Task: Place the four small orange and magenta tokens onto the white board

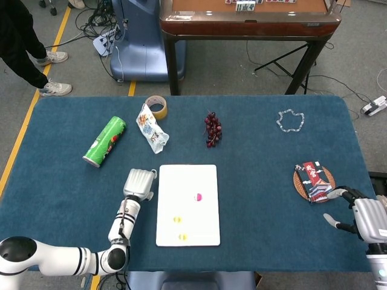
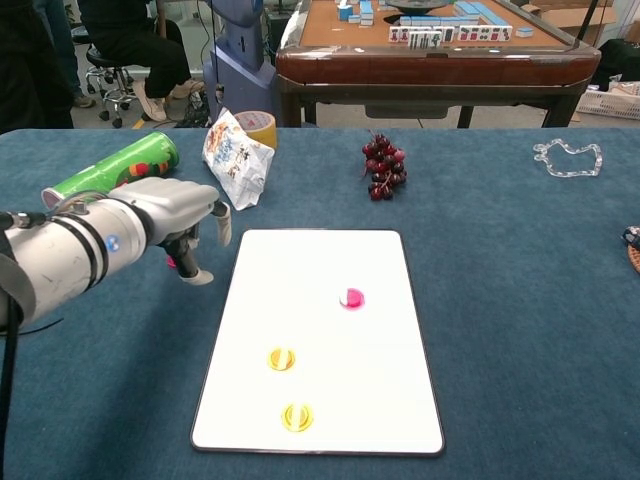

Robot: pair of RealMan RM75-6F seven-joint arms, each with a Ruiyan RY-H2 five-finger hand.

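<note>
Three tokens lie on the white board (image 2: pixel 318 270) just right of the left hand (image 2: pixel 178 215); the hand hovers over the last magenta token (image 2: pixel 172 262) on the counter, fingers down, nothing held; next: pinch, carry right.

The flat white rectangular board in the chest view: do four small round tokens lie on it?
No: only three lie on the flat white rectangular board, two orange tokens and one magenta token.
</note>
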